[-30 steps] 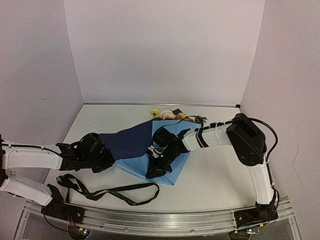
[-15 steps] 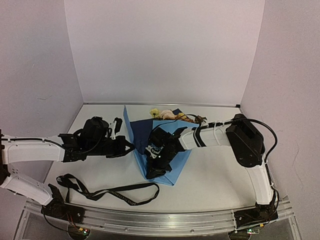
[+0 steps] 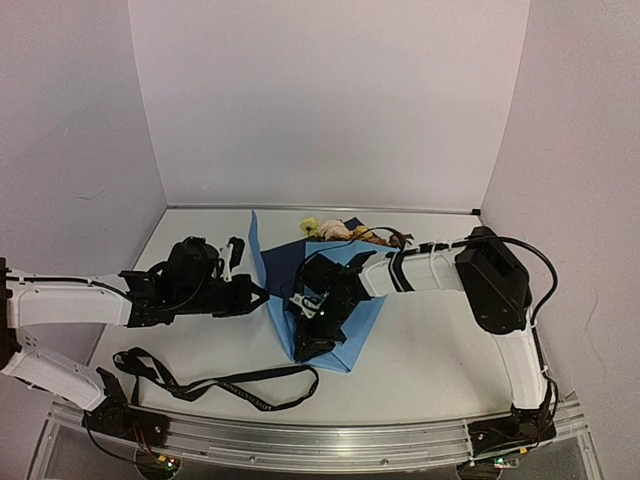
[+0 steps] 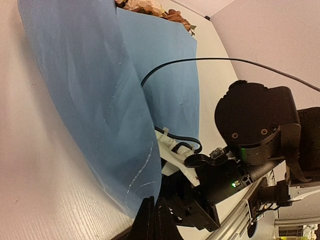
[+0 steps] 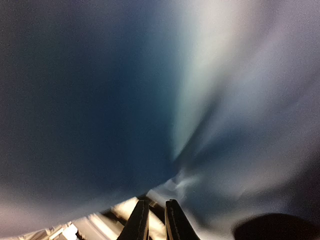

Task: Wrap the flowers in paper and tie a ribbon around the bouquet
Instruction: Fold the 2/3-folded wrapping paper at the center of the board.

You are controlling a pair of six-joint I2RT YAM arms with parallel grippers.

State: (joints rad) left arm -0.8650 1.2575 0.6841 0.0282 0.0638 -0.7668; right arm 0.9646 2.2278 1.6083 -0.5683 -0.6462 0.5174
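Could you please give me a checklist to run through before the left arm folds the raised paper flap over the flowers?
1. Grip of the left hand on the paper edge: ok, shut on it.
2. Flap lifted: ok, it stands upright.
3. Position of the flowers: ok, heads poke past the paper's far end.
4. Hold of the right hand: cannot tell; it sits low on the paper's near part.
5. State of the ribbon: ok, loose and apart from both hands.
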